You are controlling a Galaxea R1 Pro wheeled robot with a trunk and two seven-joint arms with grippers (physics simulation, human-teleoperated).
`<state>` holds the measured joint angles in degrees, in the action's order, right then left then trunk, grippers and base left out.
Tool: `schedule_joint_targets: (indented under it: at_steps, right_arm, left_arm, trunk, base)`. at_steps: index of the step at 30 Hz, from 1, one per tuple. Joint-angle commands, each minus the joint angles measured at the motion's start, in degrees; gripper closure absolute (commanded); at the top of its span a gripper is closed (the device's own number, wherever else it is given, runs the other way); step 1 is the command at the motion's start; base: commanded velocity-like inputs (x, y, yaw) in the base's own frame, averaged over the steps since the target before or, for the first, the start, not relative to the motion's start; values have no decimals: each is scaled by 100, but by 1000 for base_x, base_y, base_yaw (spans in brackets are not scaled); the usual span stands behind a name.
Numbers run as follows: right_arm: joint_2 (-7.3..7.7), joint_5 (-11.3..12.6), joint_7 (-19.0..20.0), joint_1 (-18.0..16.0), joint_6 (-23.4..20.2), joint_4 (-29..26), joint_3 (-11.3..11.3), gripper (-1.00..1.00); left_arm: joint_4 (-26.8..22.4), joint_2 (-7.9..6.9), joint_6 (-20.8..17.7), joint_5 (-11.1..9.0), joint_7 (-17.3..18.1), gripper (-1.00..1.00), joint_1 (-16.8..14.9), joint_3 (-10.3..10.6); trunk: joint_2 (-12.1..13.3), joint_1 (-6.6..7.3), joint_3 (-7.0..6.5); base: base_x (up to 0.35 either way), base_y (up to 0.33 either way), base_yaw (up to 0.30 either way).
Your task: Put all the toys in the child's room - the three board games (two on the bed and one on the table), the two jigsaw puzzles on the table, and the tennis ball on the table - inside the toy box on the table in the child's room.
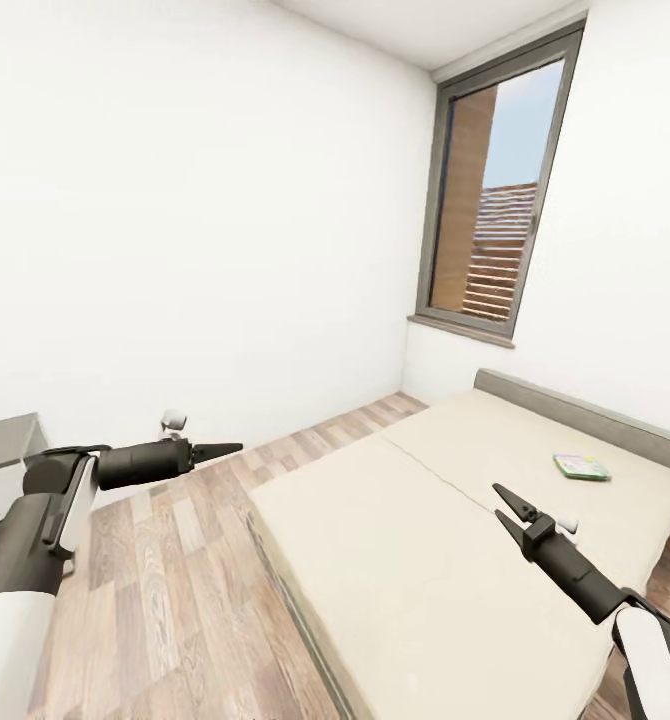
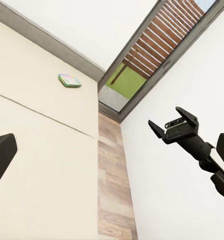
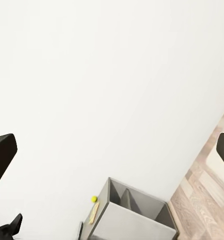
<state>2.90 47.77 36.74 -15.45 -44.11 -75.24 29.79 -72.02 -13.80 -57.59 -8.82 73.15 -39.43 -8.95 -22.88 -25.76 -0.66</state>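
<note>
Approach to the bed (image 1: 405, 560): both grippers, left (image 1: 237, 447) and right (image 1: 502, 504), spread and empty; a board game (image 1: 582, 466) lies beyond the right gripper, needing a closer reach.

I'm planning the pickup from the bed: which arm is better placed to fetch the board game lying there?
Probably the right. The right claw hangs open over the bed, on the same side as the board game near the headboard. The left claw hovers over the floor beside the bed.

No legible text or labels anywhere.
</note>
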Motion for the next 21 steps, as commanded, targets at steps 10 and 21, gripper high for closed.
schedule_joint_targets:
  at_steps: [10, 21]
  right_arm:
    - [0, 13, 9, -2, -37, 7, 9, -100]
    - [0, 13, 9, -2, -37, 15, 9, -100]
  left_arm:
    - [3, 0, -42, -19, 7, -100, -3, 7]
    - [3, 0, -42, -22, 7, -100, -3, 8]
  trunk:
    - [-4, -2, 2]
    - [-4, -2, 2]
  base:
    - [-50, 0, 202]
    - [-172, 0, 201]
